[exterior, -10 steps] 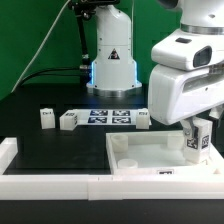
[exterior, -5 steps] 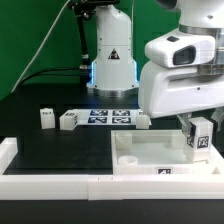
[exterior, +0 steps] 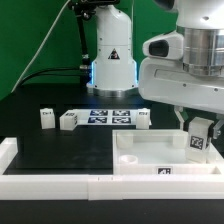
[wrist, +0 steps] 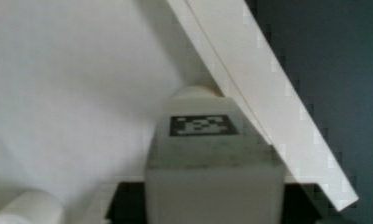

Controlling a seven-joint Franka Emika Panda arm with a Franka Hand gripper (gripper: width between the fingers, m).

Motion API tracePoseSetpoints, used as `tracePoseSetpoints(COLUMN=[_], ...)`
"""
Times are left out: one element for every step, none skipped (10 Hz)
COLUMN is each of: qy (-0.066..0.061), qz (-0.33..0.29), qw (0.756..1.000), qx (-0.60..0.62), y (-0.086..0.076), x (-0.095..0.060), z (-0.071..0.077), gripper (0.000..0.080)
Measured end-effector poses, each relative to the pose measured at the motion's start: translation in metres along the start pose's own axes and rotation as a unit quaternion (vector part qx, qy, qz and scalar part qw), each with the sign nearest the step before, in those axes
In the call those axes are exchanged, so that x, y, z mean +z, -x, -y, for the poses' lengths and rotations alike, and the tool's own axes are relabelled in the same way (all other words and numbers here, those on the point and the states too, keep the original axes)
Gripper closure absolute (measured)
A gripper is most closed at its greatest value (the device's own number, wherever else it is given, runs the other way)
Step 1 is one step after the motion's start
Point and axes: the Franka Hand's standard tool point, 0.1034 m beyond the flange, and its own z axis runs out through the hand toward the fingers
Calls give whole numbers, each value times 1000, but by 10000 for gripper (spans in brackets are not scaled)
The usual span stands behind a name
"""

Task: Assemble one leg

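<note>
My gripper (exterior: 198, 128) is shut on a leg (exterior: 197, 142), a stubby white post with a marker tag on its side. It holds the leg upright at the near corner of the large white panel (exterior: 150, 152), on the exterior view's right. In the wrist view the leg (wrist: 209, 150) fills the middle, between the dark jaws of the gripper (wrist: 209, 205). Its end meets the panel (wrist: 76, 100) close to the panel's edge. I cannot tell whether it sits in a socket. Three more legs (exterior: 46, 118) (exterior: 68, 120) (exterior: 143, 118) stand on the black table behind the panel.
The marker board (exterior: 105, 116) lies between the loose legs in front of the robot's base (exterior: 110, 60). A white rail (exterior: 50, 183) runs along the table's near edge and the exterior view's left side. The arm's white body hangs above the panel.
The arm's white body has turned in place. The held leg has stayed at the panel's near corner on that side.
</note>
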Motion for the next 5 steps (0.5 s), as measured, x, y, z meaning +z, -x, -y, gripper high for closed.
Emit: tracePoseSetpoints(qy=[2,2,0,1,1], qz=[-2,-2,0,-1,-1], qw=[997,993,986,982,986], qx=[72,122,166,190,164], y=[0,0,0,0,1], x=[0,0,0,1,1], z=[0,0,0,0,0], gripper=[507,507,507,507,326])
